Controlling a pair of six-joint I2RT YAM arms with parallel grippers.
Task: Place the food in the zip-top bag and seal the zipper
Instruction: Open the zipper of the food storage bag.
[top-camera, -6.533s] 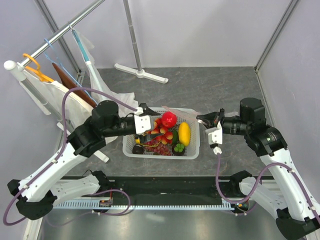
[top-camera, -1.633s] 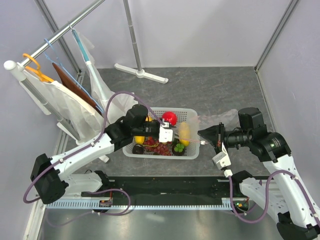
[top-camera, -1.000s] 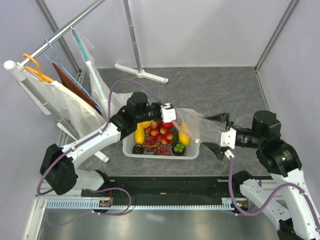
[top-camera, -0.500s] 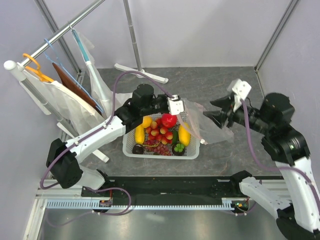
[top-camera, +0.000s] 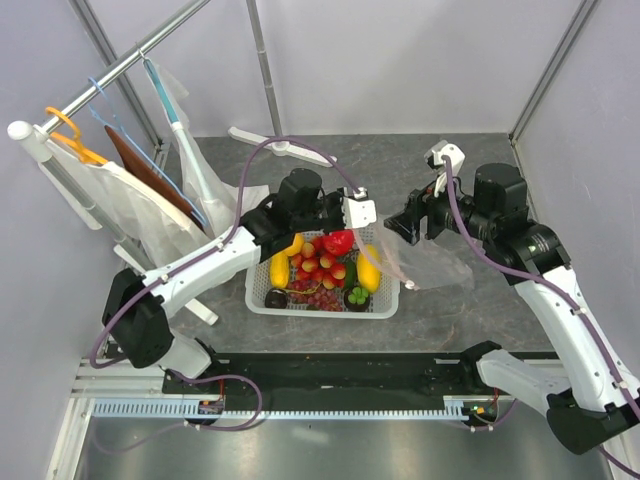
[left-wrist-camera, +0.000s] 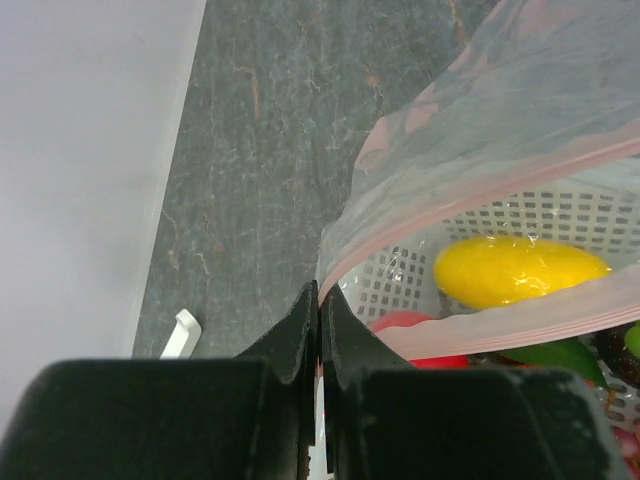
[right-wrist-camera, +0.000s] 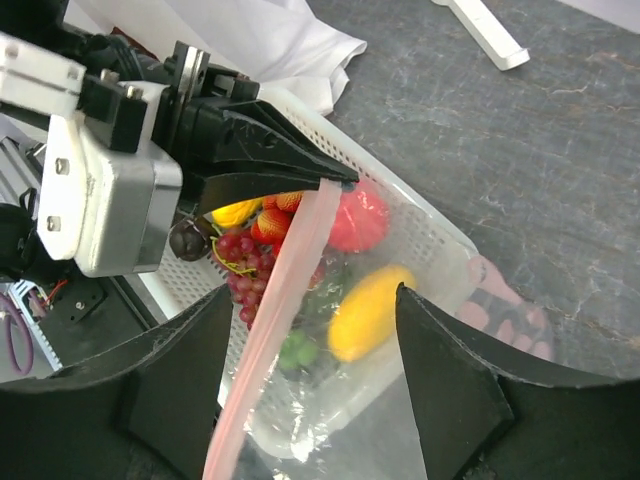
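Note:
The zip-top bag (top-camera: 425, 258) hangs clear and floppy over the right end of the white basket (top-camera: 300, 303). My left gripper (top-camera: 364, 213) is shut on the bag's top corner, its fingers (left-wrist-camera: 300, 325) pinching the edge of the bag (left-wrist-camera: 500, 110). My right gripper (top-camera: 397, 228) stands open just right of it. In the right wrist view the pink zipper (right-wrist-camera: 285, 320) runs down between the right gripper's (right-wrist-camera: 313, 290) wide fingers. The food lies in the basket: yellow mango (right-wrist-camera: 365, 310), red pomegranate (right-wrist-camera: 360, 215), purple grapes (right-wrist-camera: 240, 255), another mango (top-camera: 280, 268).
A clothes rack with hangers and white cloth (top-camera: 130, 200) stands at the left, close to the left arm. A white stand foot (top-camera: 285, 148) lies on the grey floor behind the basket. Grey walls close in the back and right.
My right arm turned its gripper nearly in place, bringing its open jaws around the bag's zipper edge. My left gripper moved down and a little right and shut on the bag corner.

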